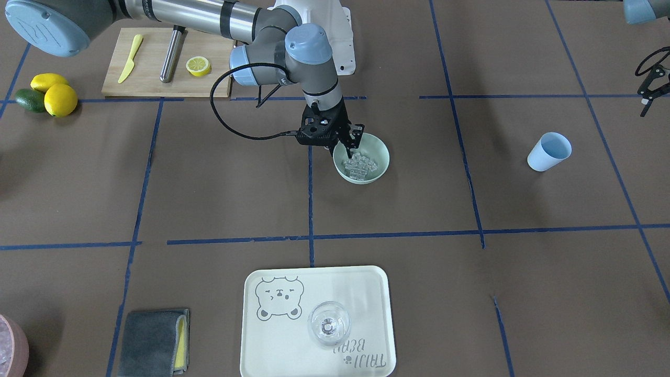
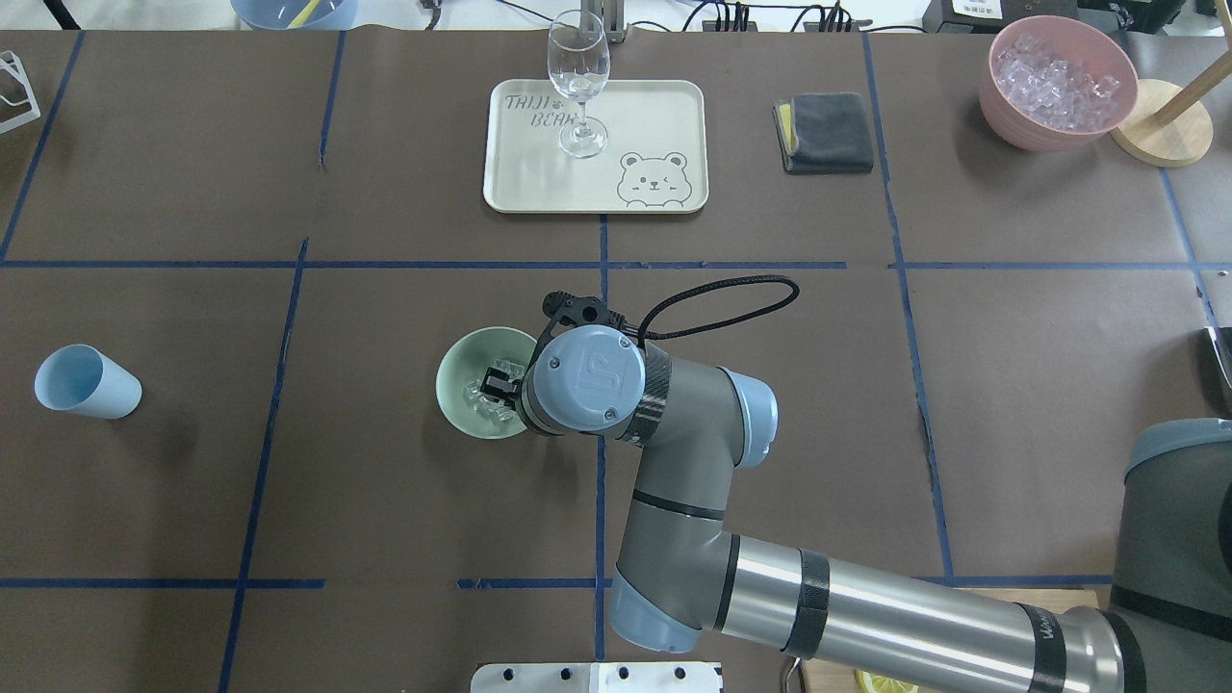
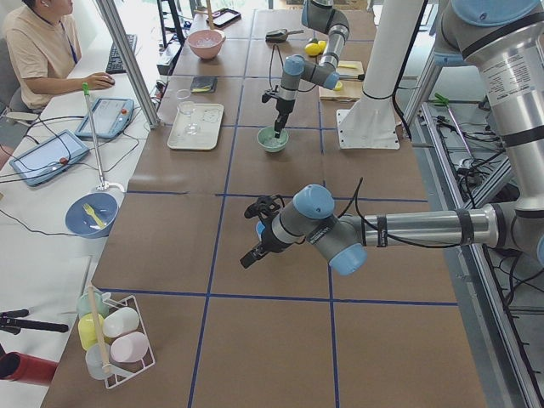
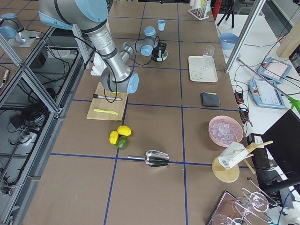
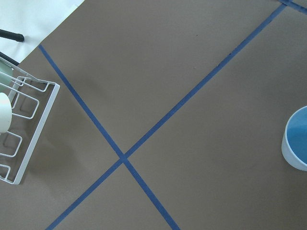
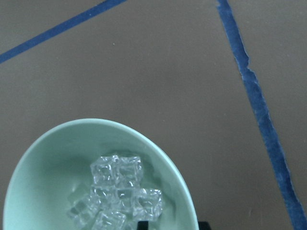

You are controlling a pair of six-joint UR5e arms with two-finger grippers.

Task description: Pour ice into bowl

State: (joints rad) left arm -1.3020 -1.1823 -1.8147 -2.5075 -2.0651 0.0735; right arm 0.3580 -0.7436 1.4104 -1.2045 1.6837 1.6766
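Observation:
The pale mint-green bowl point(image 1: 384, 157) stands near the table's middle with a pile of clear ice cubes point(image 1: 361, 163) inside. It also shows in the overhead view point(image 2: 462, 366) and in the right wrist view point(image 6: 48, 167), with the ice point(image 6: 120, 191). My right gripper point(image 1: 353, 144) is at the bowl's rim on the robot's side, one finger inside and one outside, and is closing on the rim. The light blue cup point(image 1: 548, 152) stands empty far to my left. My left gripper point(image 1: 649, 91) hangs open and empty beside the cup, which shows at the edge of the left wrist view point(image 5: 297, 141).
A cream tray point(image 1: 272, 340) with a clear glass point(image 1: 328, 324) lies at the far side. A pink container of ice point(image 2: 1057, 82) and a grey cloth point(image 2: 823, 132) are far right. A cutting board point(image 1: 167, 63) and lemons point(image 1: 52, 94) are near my right base.

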